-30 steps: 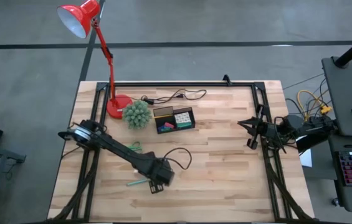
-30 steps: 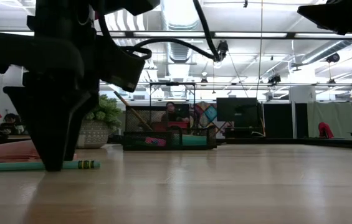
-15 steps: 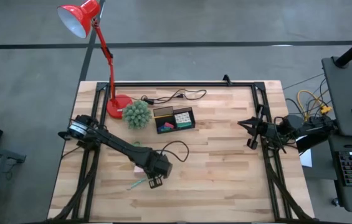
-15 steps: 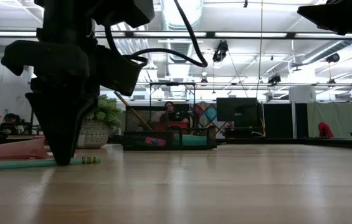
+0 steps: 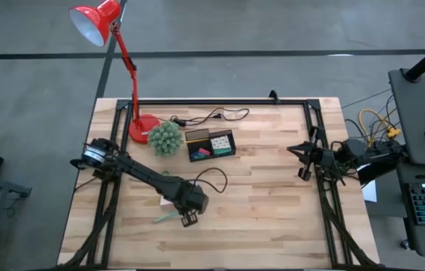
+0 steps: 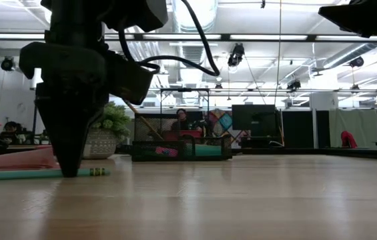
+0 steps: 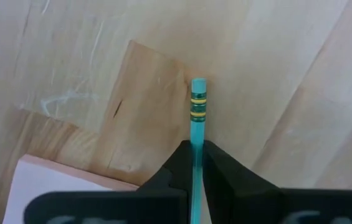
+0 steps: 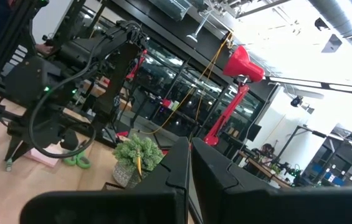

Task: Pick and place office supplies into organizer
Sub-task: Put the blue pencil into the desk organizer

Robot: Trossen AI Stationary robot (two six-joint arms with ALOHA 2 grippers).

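Compared with a second ago, the left gripper has pulled back a bit toward the table's middle and the slim green pen is still lying at much the same angle on the wood. Right now the left gripper is sitting down at the tabletop around 7 o'clock from the table's centre, its fingers pinching the pen; in the left wrist view the fingers are closing on either side of the pen's shaft, with the yellow-banded end sticking out past them. The pink sticky-note pad is lying just beside the gripper, and the green-handled scissors are peeking out next to the arm at about 9 o'clock. The organizer is sitting at roughly 11 o'clock from centre, well apart from the pen, with the spiky green plant just beside it and the red lamp further left. Over at 3 o'clock the right gripper is waiting at the table's edge, its fingers pressed together in its own wrist view.
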